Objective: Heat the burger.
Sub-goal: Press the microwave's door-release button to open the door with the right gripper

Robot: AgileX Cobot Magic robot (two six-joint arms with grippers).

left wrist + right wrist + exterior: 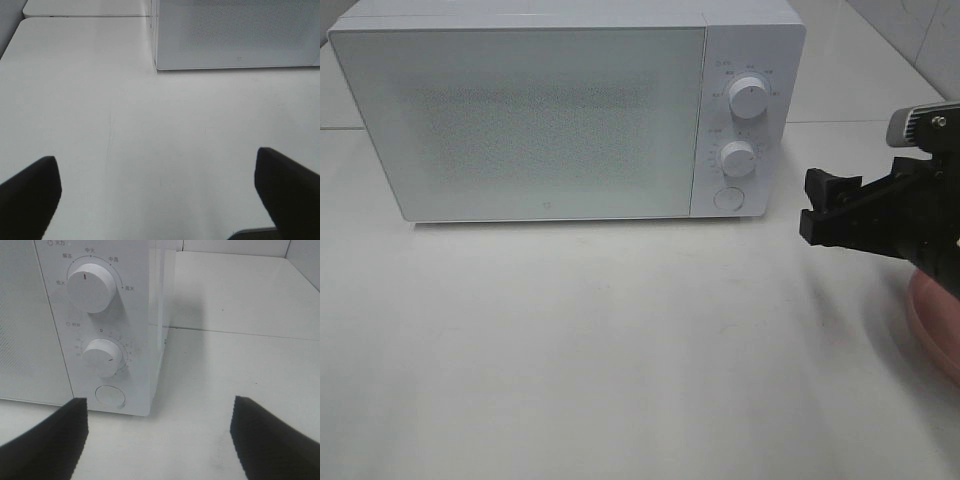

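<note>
Microwave shut, both grippers empty, burger out of sight.
White microwave on pale table, door closed; upper knob and lower knob sit above a round button. Right gripper hovers just right of the control panel, jaws parted, nothing between them; beneath its arm, the edge of a pink plate (the rest hidden). Left gripper over bare table before the microwave, jaws spread wide, holding nothing. Burger: not seen in any view, so place and look cannot be told.
</note>
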